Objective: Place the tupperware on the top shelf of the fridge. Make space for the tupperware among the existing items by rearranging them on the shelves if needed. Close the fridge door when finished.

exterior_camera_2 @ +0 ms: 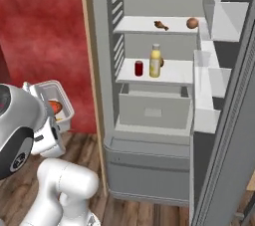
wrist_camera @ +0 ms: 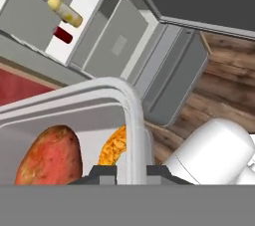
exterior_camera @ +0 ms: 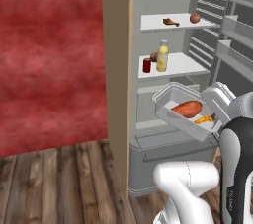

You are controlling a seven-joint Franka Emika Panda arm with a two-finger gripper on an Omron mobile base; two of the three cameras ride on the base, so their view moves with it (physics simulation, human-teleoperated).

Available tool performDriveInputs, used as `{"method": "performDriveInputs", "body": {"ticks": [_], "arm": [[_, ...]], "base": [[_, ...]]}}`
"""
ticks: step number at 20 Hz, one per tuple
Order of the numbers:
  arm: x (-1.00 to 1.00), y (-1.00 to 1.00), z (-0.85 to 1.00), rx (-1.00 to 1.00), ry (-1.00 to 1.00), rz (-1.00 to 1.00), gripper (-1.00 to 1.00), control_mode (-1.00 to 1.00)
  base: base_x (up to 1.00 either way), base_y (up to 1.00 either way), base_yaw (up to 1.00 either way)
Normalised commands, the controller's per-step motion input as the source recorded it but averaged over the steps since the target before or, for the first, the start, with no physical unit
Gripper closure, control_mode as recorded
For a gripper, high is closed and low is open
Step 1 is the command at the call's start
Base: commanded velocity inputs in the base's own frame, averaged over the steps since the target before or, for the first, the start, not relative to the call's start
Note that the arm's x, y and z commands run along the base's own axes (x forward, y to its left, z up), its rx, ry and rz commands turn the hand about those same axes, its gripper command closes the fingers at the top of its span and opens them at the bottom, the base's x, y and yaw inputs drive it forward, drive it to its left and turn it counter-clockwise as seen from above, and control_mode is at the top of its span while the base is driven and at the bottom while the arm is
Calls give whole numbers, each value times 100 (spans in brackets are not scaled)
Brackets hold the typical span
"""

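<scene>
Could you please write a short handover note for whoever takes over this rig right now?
Tool: shut on the rim of the tupperware, held up in front of the open fridge, below shelf height.
Top shelf: a small brown piece and a brown ball, with bare space on the left.
Second shelf: red can, yellow bottle, another brown ball behind it.
Fridge door: wide open.
Done: tupperware picked up.
Left: lift it onto the top shelf, shifting items if needed, then close the door.
</scene>
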Motion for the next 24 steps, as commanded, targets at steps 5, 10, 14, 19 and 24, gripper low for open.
{"method": "performDriveInputs", "body": {"ticks": [5,10,14,19,24], "arm": [[0,0,0,0,0,0,100,100],[0,0,0,0,0,0,100,100],[0,0,0,0,0,0,100,100],[0,0,0,0,0,0,100,100],[0,0,0,0,0,0,100,100]], "base": [[72,-2,-23],[60,-15,-23],[51,-37,-20],[43,-44,-12],[50,-21,-5]]}}
